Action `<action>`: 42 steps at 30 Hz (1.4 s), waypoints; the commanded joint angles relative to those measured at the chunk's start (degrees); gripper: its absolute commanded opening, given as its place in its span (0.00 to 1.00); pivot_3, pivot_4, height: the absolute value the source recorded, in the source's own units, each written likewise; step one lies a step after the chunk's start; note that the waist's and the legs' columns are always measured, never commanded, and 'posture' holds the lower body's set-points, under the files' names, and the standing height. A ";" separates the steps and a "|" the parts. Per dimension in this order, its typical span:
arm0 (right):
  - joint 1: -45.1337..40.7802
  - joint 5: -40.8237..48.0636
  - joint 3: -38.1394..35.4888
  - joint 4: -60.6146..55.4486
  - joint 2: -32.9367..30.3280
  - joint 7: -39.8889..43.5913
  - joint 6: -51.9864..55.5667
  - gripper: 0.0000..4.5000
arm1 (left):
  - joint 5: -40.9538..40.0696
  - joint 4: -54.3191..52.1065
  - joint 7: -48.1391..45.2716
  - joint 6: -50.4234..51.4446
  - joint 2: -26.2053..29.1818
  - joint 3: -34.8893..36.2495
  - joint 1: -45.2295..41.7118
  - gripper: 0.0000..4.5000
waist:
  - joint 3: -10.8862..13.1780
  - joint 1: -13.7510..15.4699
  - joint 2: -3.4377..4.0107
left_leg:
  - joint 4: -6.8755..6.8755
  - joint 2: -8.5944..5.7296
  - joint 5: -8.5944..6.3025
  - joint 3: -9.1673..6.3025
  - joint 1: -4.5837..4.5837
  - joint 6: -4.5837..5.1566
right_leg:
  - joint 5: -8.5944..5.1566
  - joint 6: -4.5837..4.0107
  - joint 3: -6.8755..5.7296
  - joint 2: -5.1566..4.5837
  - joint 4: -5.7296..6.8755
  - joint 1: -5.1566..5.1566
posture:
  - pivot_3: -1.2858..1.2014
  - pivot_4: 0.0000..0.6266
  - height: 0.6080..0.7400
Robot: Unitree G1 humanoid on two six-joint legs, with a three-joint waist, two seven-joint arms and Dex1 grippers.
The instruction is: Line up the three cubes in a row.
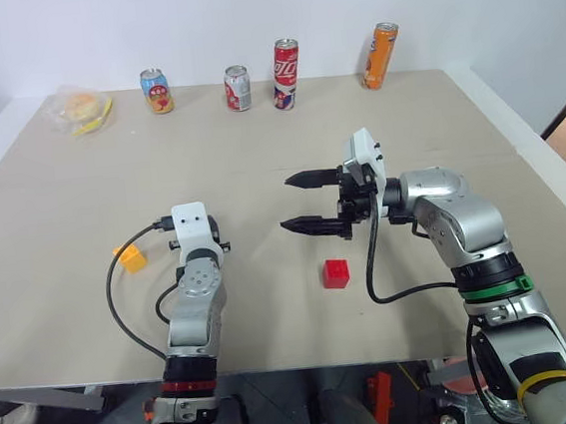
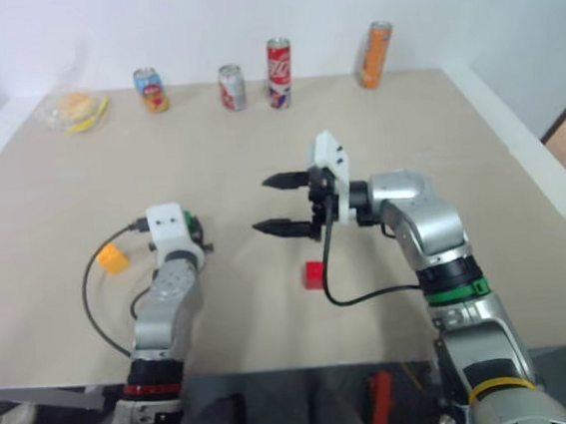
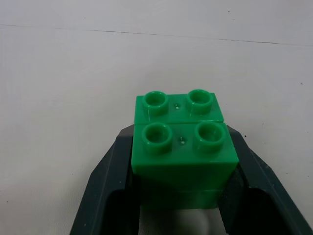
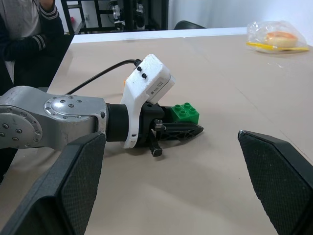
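Both fingers [image 3: 110, 176] of my left gripper [image 3: 183, 196] are clamped on the green cube [image 3: 183, 147], one on each side, studs up, low over the tabletop [image 1: 258, 164] toward its near-left part. Fingers of my right gripper [image 1: 307, 203] stand spread wide and hold nothing; this gripper points level toward my left, above the middle of the tabletop. Red cube [image 1: 336, 273] rests on the surface near the front edge, below the right gripper and apart from it. Yellow-orange cube [image 1: 130, 257] lies beside the left arm on its outer side, toward the left edge. Four drink cans [image 1: 238, 88] stand along the far edge; a clear bag [image 1: 80, 108] lies at the far-left corner.
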 commanded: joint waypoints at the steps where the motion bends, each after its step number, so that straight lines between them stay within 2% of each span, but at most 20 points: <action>1: -1.18 0.61 -1.74 -1.14 -0.32 -0.61 -0.74 1.00 | -2.38 -2.11 -7.37 -1.71 2.37 -1.26 0.23 0.31 | 0.00 0.00 0.00 | 0.00 0.00 0.00 0.00 0.00 0.00 | 0.00 0.00 0.00 0.00 0.00 0.00 | 0.52 0.24 1.00; 2: -0.63 0.84 -2.06 -1.79 -0.96 -0.40 -0.57 1.00 | -3.93 -3.66 -12.36 -3.06 4.01 -2.43 1.10 0.31 | 0.00 -0.01 0.00 | 0.00 0.00 0.00 0.00 0.00 0.00 | 0.00 -0.01 0.00 0.00 0.00 -0.01 | 0.52 0.24 1.00; 5: 2.53 4.63 -4.43 -7.07 -5.12 3.21 1.56 1.00 | -12.80 -12.07 -38.77 -7.81 15.90 -6.79 5.52 0.31 | 0.01 -0.04 0.02 | -0.11 0.00 0.00 0.03 -0.11 -0.05 | -0.04 -0.10 0.01 -0.01 0.02 -0.17 | 0.52 0.24 1.00; 8: 5.87 7.65 -4.28 -12.09 -10.97 8.70 4.66 1.00 | -18.66 -15.88 -57.78 -11.36 26.88 -9.41 8.79 0.31 | 0.01 0.01 0.04 | -0.24 0.02 -0.05 0.05 -0.17 -0.13 | -0.10 -0.34 0.00 -0.02 0.05 -0.30 | 0.52 0.24 1.00; 11: 8.22 8.65 -3.66 -14.87 -14.78 11.08 5.92 1.00 | -23.04 -15.47 -71.08 -12.68 34.06 -10.39 9.18 0.31 | 0.02 -0.01 0.08 | -0.27 0.03 -0.13 0.08 -0.13 -0.14 | -0.26 -0.41 0.00 -0.06 0.05 -0.30 | 0.52 0.24 1.00; 14: 9.63 9.00 -3.69 -16.63 -15.65 10.96 6.50 1.00 | -23.35 -12.17 -78.79 -13.99 37.07 -12.22 6.88 0.31 | 0.02 -0.02 0.08 | -0.21 0.07 -0.12 0.12 -0.10 -0.13 | -0.45 -0.47 0.00 -0.05 0.06 -0.29 | 0.52 0.24 1.00; 23: 14.43 9.42 -4.62 -21.36 -16.49 7.86 7.46 1.00 | -19.68 2.26 -87.96 -17.96 34.24 -16.66 -4.29 0.31 | 0.02 0.00 0.08 | 0.03 0.04 -0.03 0.20 -0.12 0.00 | -0.27 -0.39 0.03 -0.12 0.05 -0.22 | 0.52 0.24 1.00; 30: 16.98 10.31 -5.63 -23.84 -18.03 5.88 8.19 1.00 | -16.33 7.73 -89.25 -19.37 32.43 -18.66 -6.30 0.31 | 0.02 -0.05 0.08 | -0.11 0.10 -0.05 0.17 -0.15 0.02 | -0.26 -0.29 0.06 0.02 0.07 -0.32 | 0.52 0.24 1.00; 42: 16.70 9.76 -5.65 -22.78 -18.00 4.21 7.06 1.00 | -14.11 10.59 -87.10 -19.85 30.14 -17.86 -7.34 0.31 | 0.02 -0.03 0.08 | 0.00 0.09 -0.05 0.19 -0.15 0.02 | -0.26 -0.32 0.11 0.00 0.07 -0.28 | 0.52 0.24 1.00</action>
